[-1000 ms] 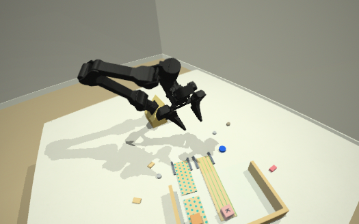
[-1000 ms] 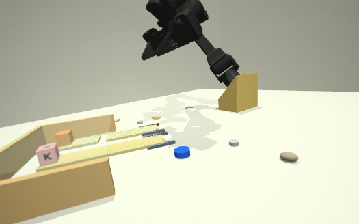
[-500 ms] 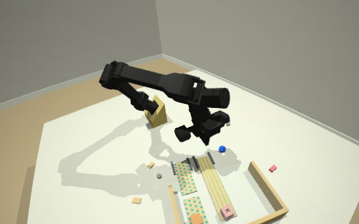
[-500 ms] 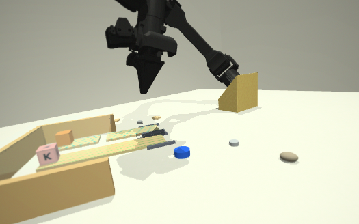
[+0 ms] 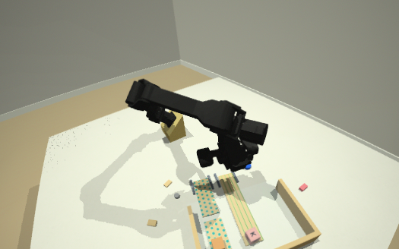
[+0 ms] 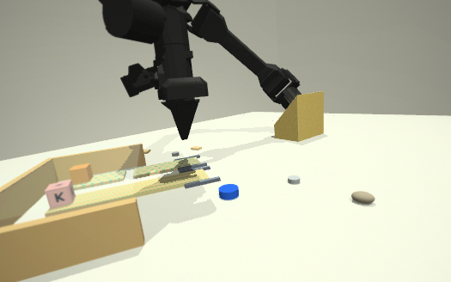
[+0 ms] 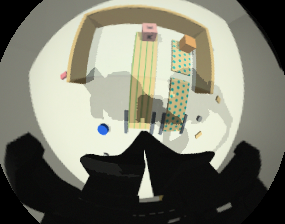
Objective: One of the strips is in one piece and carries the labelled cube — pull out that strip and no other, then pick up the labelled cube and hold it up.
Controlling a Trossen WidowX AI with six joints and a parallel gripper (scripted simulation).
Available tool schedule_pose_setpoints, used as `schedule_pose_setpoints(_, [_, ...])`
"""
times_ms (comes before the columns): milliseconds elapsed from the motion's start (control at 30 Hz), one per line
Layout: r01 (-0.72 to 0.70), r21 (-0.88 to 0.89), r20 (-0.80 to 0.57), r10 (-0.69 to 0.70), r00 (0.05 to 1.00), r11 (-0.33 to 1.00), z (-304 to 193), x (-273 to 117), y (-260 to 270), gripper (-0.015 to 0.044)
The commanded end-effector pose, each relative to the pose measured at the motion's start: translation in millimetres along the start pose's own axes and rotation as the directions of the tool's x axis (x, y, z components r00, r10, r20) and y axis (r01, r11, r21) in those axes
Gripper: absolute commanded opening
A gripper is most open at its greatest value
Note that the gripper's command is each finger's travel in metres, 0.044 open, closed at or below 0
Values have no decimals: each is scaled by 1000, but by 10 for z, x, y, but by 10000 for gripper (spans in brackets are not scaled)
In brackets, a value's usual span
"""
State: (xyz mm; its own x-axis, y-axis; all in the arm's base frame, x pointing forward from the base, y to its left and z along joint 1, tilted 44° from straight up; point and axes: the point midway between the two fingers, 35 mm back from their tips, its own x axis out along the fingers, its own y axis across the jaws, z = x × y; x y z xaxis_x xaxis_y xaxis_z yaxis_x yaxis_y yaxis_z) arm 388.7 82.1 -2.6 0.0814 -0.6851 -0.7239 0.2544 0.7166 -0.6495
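Observation:
A green-lined strip [image 5: 240,209] [image 6: 117,193] [image 7: 143,75] is in one piece. A pink cube marked K [image 5: 252,235] [image 6: 59,194] [image 7: 149,31] sits on its far end. A dotted strip is in two parts with a gap between them, a near part [image 5: 207,201] [image 6: 160,168] [image 7: 178,95] and a far part [image 6: 104,178] [image 7: 180,60]. An unmarked orange cube [image 5: 218,243] [image 6: 81,173] [image 7: 187,43] sits on the far part. My gripper [image 6: 184,138] [image 7: 143,133] is shut and empty, pointing down above the strips' near ends; its tips are hidden in the top view.
Wooden walls [image 5: 297,209] [image 6: 61,241] [image 7: 78,50] enclose the strips on three sides. Dark rods [image 5: 235,177] [image 6: 203,182] [image 7: 126,121] flank the near ends. A blue disc [image 5: 248,166] [image 6: 228,192] [image 7: 103,129] lies beside them. A pebble [image 6: 362,197] lies farther off.

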Motion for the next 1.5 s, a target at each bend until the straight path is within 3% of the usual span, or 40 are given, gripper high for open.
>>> schedule_pose_setpoints(0, [2,4,-10,-2,1000,1000,-5,86,5,0])
schedule_pose_setpoints(1467, [5,4,-9,-5,1000,1000,-29,700,34,0])
